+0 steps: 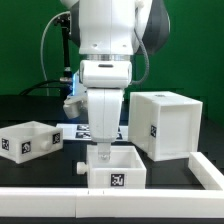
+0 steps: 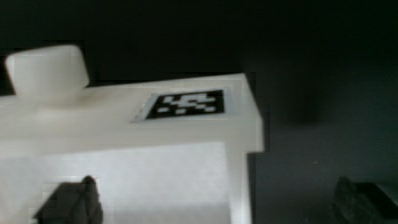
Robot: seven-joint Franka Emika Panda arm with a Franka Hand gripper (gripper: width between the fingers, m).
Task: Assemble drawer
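Observation:
A small white tray (image 1: 113, 168) with a tag on its front stands at the table's front middle. In the wrist view the same tray (image 2: 125, 150) shows its knob (image 2: 45, 70) and a tag (image 2: 189, 104). My gripper (image 1: 104, 150) hangs right over this tray and is open (image 2: 217, 203). One finger (image 2: 71, 202) is over the tray's inside and the other (image 2: 366, 200) is over the black table, so the jaws straddle a side wall. A second small tray (image 1: 30, 138) stands at the exterior view's left. The large boxy casing (image 1: 166, 122) stands at the right.
A white rail (image 1: 110, 203) runs along the table's front edge, with another piece at the front right (image 1: 205, 168). The marker board (image 1: 80, 130) lies flat behind the arm. Cables hang at the back left.

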